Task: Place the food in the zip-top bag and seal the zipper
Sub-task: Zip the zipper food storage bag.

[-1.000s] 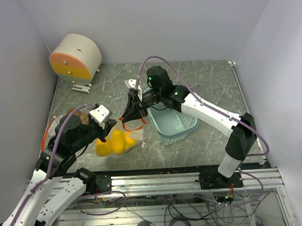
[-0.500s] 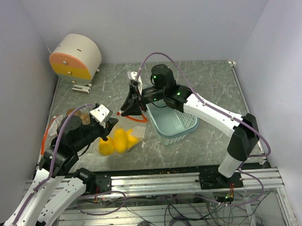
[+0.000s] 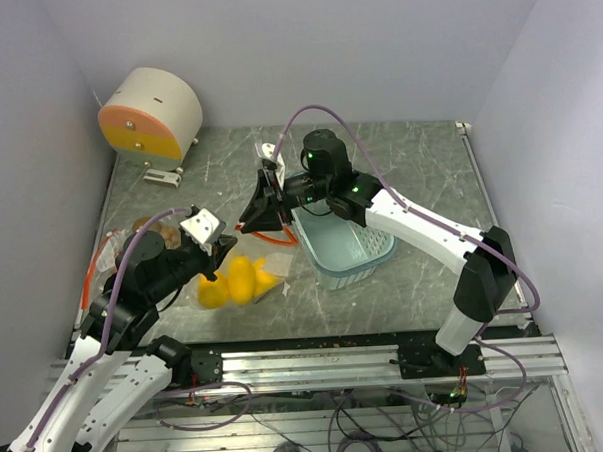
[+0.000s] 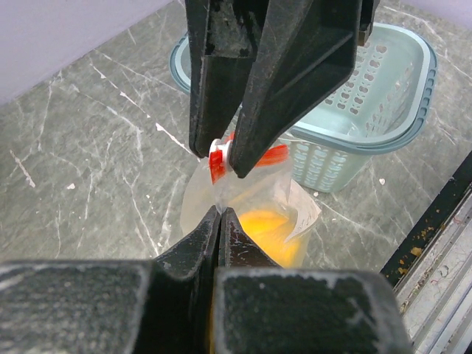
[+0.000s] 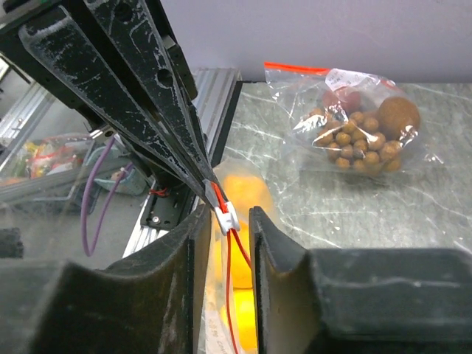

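A clear zip-top bag (image 4: 193, 200) hangs over the table with yellow lemon-like fruits (image 3: 234, 282) inside. My left gripper (image 4: 220, 209) is shut on the bag's top edge, seen from above at the left gripper (image 3: 223, 251). The right gripper (image 5: 228, 210) is open. Its jaws stand on either side of the white slider (image 5: 227, 218) on the red zipper (image 5: 228, 287), with a gap on both sides. In the top view the right gripper (image 3: 249, 226) sits just up and right of the left one. A second bag (image 5: 361, 110) holds small round brown fruits and a larger brown one.
A light-blue basket (image 3: 347, 246) stands right of the bag, under the right arm, and shows as the basket (image 4: 372, 96) in the left wrist view. A white-and-orange drum (image 3: 151, 112) sits at the back left. The metal rail (image 3: 317, 360) runs along the table's near edge.
The right gripper's jaws have parted from the slider and it has drawn slightly back. The bag of yellow fruit has shifted a little; the left gripper keeps its hold.
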Controlling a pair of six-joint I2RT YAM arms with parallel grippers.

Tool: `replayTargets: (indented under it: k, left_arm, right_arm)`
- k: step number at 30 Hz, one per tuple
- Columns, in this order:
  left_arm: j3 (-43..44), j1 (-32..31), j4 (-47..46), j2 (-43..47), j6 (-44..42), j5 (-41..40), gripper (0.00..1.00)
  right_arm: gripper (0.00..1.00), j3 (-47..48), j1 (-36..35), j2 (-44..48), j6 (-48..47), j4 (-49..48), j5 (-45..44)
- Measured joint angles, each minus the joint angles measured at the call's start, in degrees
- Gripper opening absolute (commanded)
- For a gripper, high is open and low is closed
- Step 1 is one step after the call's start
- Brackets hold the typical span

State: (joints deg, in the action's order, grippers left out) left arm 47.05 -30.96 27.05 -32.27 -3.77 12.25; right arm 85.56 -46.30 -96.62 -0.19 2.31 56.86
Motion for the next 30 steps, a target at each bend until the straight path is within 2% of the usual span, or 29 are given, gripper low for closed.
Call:
replayTargets:
  k: [2, 6, 10, 11, 14, 16, 17, 18, 19, 21, 22, 23, 24, 25, 30]
  left_arm:
    - [0.0, 0.0, 0.0, 0.0, 0.0, 0.0, 0.07]
    - [0.0, 0.0, 0.0, 0.3, 0.0, 0.0, 0.07]
    - [0.0, 0.0, 0.0, 0.6, 0.0, 0.0, 0.07]
    - [0.0, 0.0, 0.0, 0.6, 0.0, 0.0, 0.10]
    - [0.0, 0.0, 0.0, 0.2, -0.1, 0.3, 0.35]
    - [0.0, 0.0, -0.2, -0.7, -0.2, 1.3, 0.64]
    - [0.0, 0.0, -0.3, -1.2, -0.7, 2.0, 0.73]
    - [0.0, 0.0, -0.5, -2.0, -0.7, 3.1, 0.82]
    - [0.0, 0.0, -0.7, -2.6, -1.3, 4.0, 0.84]
    - [0.0, 0.0, -0.9, -4.0, -2.3, 6.6, 0.80]
    - [0.0, 0.0, -1.0, -4.7, -2.8, 8.0, 0.69]
    - [0.1, 0.0, -1.1, -5.2, -3.3, 9.2, 0.48]
    - [0.2, 0.0, -1.1, -5.8, -3.8, 10.3, 0.17]
    - [0.3, 0.0, -1.1, -6.5, -4.1, 11.5, 0.08]
    - [2.6, 0.4, 1.2, -10.2, -7.2, 14.9, 0.07]
  right_arm:
    - [0.07, 0.0, 0.0, 0.0, 0.2, -0.3, 0.4]
    - [0.00, 0.0, 0.1, 0.0, 0.2, 0.0, 0.8]
    - [0.00, 0.0, 0.1, 0.0, 0.2, 0.4, 1.2]
    - [0.00, 0.0, 0.1, 0.0, 0.2, 0.5, 1.4]
    - [0.00, 0.0, 0.2, 0.0, -0.2, 1.1, 2.3]
    - [0.00, 0.0, 0.3, 0.0, -0.7, 1.8, 3.3]
    - [0.00, 0.0, 0.3, 0.0, -1.0, 2.2, 3.8]
    - [0.00, 0.0, 0.3, 0.0, -1.4, 2.7, 4.4]
    - [0.00, 0.0, 0.3, 0.0, -1.9, 3.2, 4.9]
    - [0.00, 0.0, 0.3, 0.0, -2.9, 4.2, 5.8]
    - [0.00, 0.1, 0.3, 0.0, -3.5, 5.0, 6.2]
    - [0.00, 0.1, 0.3, 0.0, -3.9, 5.7, 6.6]
    - [0.00, 0.2, 0.3, 0.0, -4.4, 6.2, 6.8]
    - [0.00, 0.2, 0.3, 0.0, -4.8, 6.7, 6.9]
    - [0.00, 0.6, 0.9, 0.1, -6.6, 9.5, 7.9]
